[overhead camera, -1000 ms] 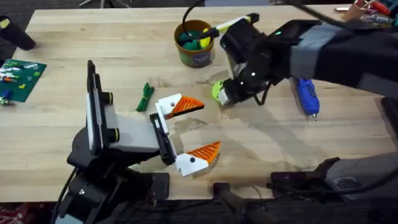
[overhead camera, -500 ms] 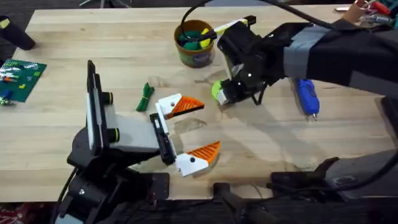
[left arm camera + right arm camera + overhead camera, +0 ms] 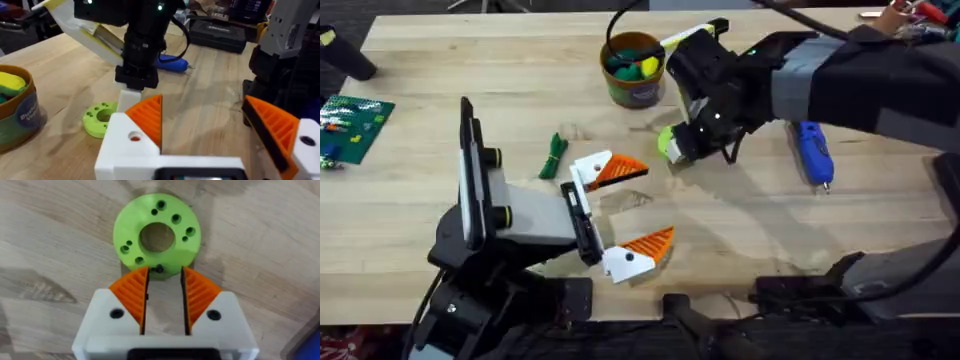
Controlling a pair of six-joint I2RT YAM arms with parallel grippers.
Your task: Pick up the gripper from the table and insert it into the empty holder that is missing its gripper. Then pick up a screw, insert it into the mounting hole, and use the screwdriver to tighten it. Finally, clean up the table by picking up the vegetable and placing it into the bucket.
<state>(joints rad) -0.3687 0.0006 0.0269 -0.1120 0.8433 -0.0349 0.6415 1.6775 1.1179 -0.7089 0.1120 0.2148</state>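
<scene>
right gripper [image 3: 162,292] straddles near rim of lime disc [image 3: 157,234], pads slightly apart, empty, likely lining up on rim hole. since a second ago it shifted slightly toward bucket [image 3: 633,68]. left gripper [image 3: 625,208] wide open, idle; vegetable [image 3: 553,155] just beside it. screwdriver [image 3: 813,153] beside right arm, untouched.

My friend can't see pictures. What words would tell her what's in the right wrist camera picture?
The robot's right hand, white with orange ribbed fingers held a little apart, sits right at the edge of a lime-green round disc lying flat on the wooden table. The disc has a big middle hole and small holes around it.
</scene>
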